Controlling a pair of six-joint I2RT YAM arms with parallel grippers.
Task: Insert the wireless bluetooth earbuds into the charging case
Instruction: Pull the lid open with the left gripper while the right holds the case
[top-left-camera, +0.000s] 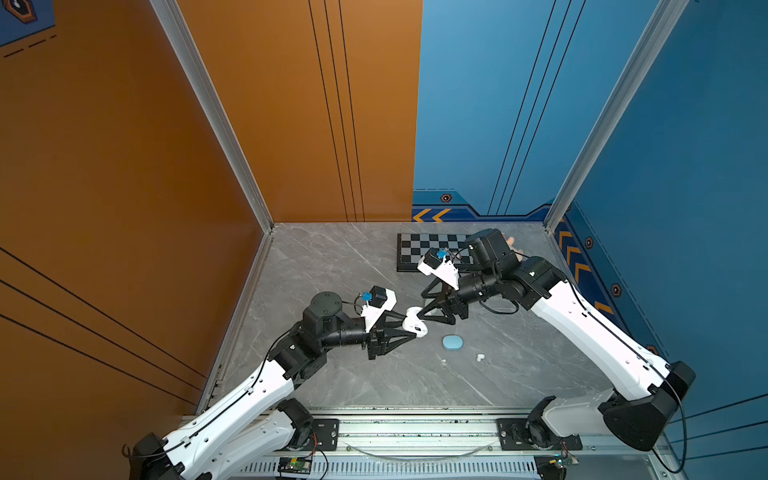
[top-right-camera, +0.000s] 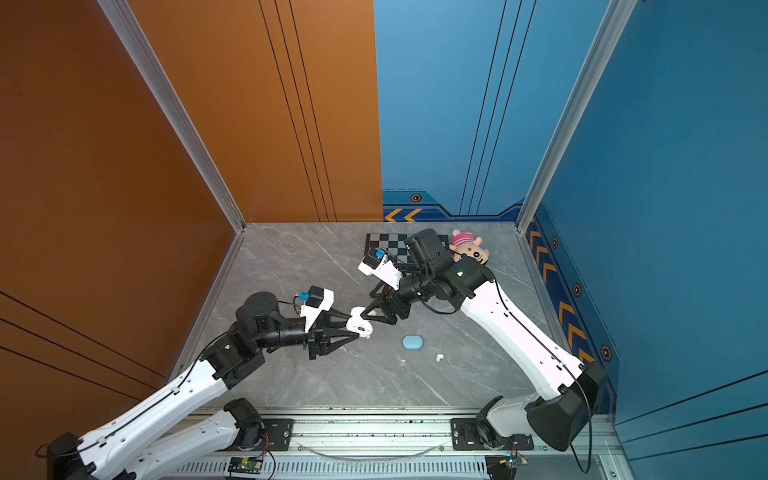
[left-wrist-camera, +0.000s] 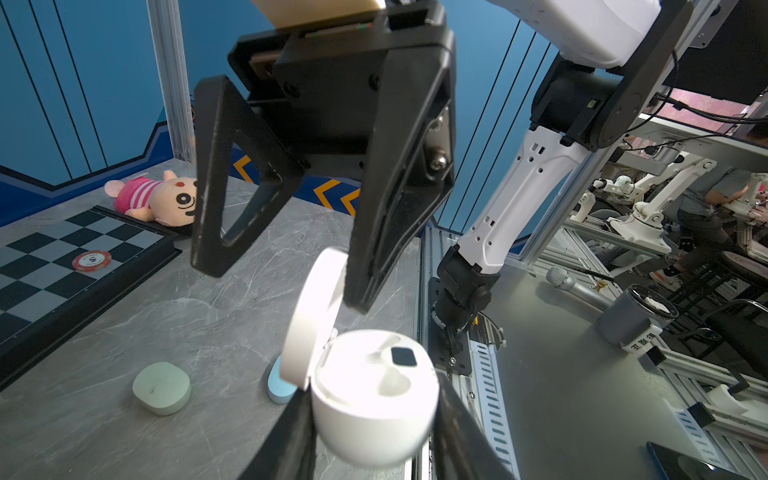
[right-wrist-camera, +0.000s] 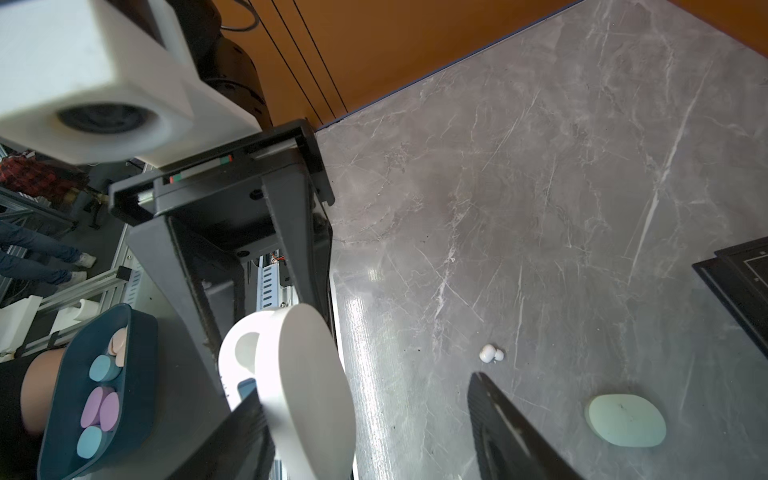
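Observation:
In both top views my left gripper (top-left-camera: 415, 327) (top-right-camera: 360, 327) is shut on a white charging case (top-left-camera: 415, 320) (top-right-camera: 360, 322), held above the table. The left wrist view shows its body (left-wrist-camera: 374, 399) between my left gripper's (left-wrist-camera: 374, 434) fingers, lid (left-wrist-camera: 316, 320) swung open, sockets looking empty. My right gripper (top-left-camera: 420, 306) (left-wrist-camera: 286, 282) (right-wrist-camera: 363, 388) is open, one finger against the lid's inner side (right-wrist-camera: 307, 374). Two white earbuds (top-left-camera: 480, 357) (top-left-camera: 444, 361) lie on the table; the right wrist view shows one earbud (right-wrist-camera: 490, 353).
A pale blue closed case (top-left-camera: 453, 342) (left-wrist-camera: 278, 384) lies beside the earbuds and a pale green case (left-wrist-camera: 162, 388) (right-wrist-camera: 625, 419) nearby. At the back are a chessboard (top-left-camera: 432, 249) with a chip (left-wrist-camera: 92, 261) and a plush toy (top-right-camera: 467, 247). A bin (right-wrist-camera: 66, 399) holds several coloured cases.

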